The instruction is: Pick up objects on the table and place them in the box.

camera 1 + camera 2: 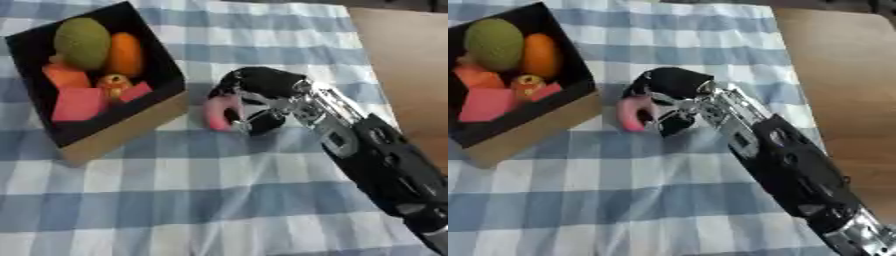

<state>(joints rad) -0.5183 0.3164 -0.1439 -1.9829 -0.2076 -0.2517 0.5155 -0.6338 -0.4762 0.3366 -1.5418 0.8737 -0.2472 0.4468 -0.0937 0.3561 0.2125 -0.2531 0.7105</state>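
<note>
One box (pixel 122 131) stands on one checked cloth (pixel 175 200). Inside it are one green fruit (pixel 83 42), one orange fruit (pixel 126 54), one small red-and-yellow fruit (pixel 114 82) and three reddish blocks (pixel 79 104). Outside the box there is one pink thing (pixel 215 114), and one robot hand (pixel 258 95) shows.

I see my right hand (pixel 254 95) near the frame's middle, a glossy black shell with silver metal linkages behind it. Its forearm (pixel 794 170) is bulky black casing running to the lower right corner, ending in a silver joint.
</note>
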